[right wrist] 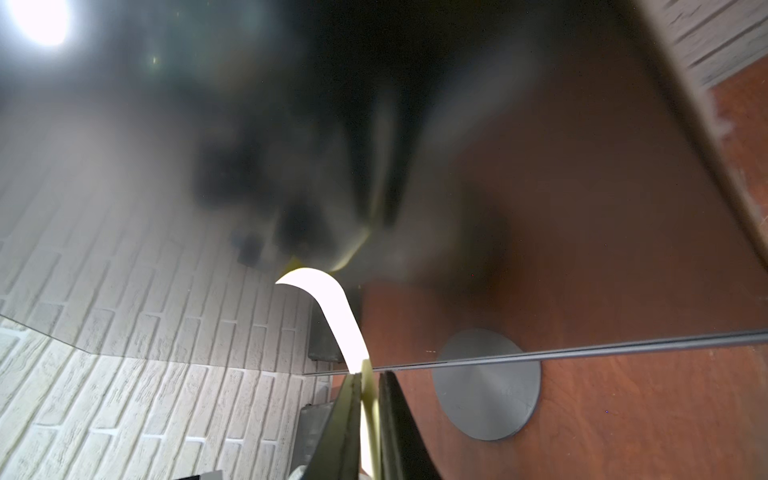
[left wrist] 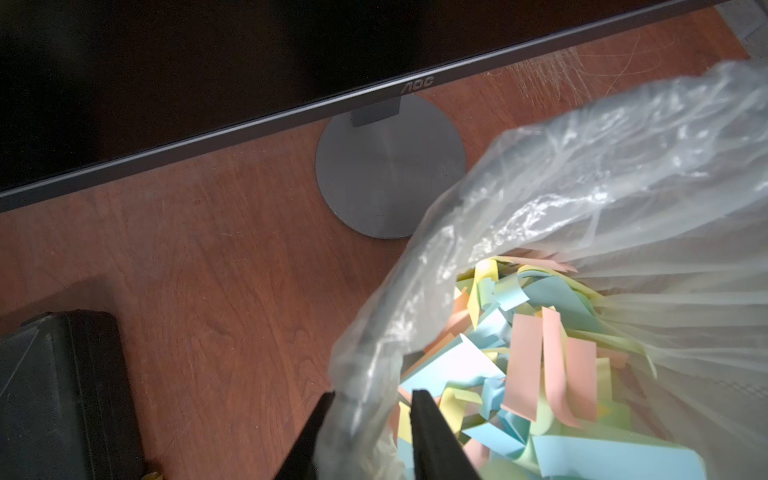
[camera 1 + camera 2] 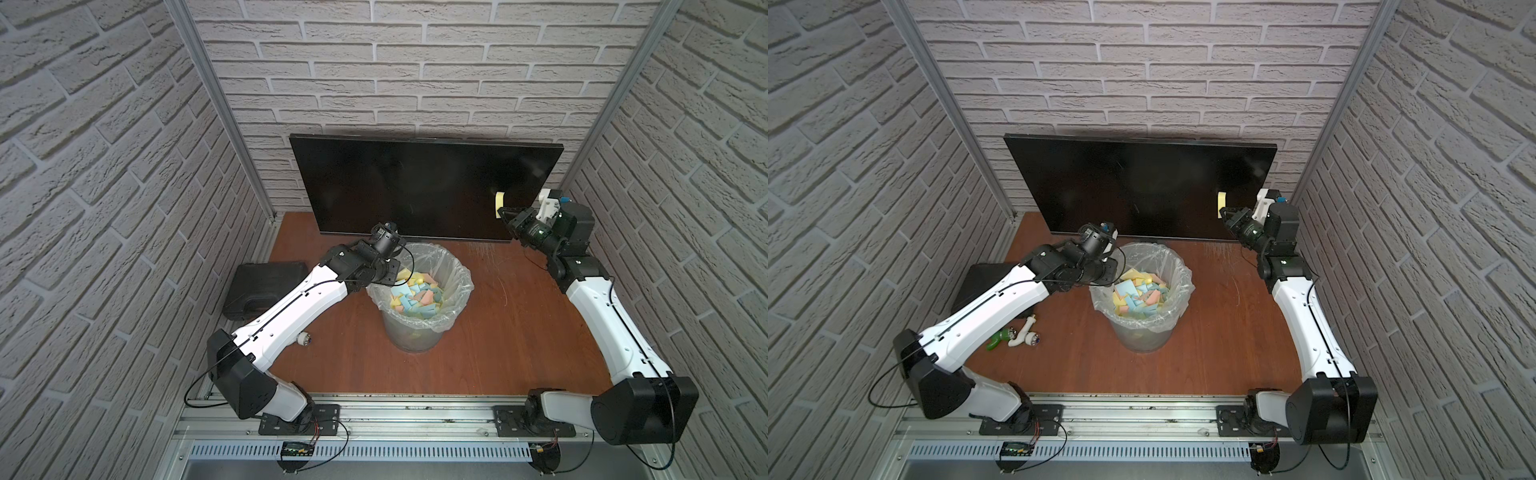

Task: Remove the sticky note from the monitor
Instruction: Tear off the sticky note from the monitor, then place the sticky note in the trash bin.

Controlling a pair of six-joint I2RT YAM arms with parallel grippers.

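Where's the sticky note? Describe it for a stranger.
Find the wide black monitor at the back. Near its right edge, a pale yellow sticky note curls off it, pinched in the right gripper. All other notes lie in the bin.

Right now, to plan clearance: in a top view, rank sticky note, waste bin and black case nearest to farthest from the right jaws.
1. Sticky note, in the right jaws.
2. Waste bin, table centre.
3. Black case, far left.

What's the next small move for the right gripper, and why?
Probably draw the right gripper away from the monitor, peeling slowly: it is shut on the free end of the yellow sticky note, whose other end looks attached.
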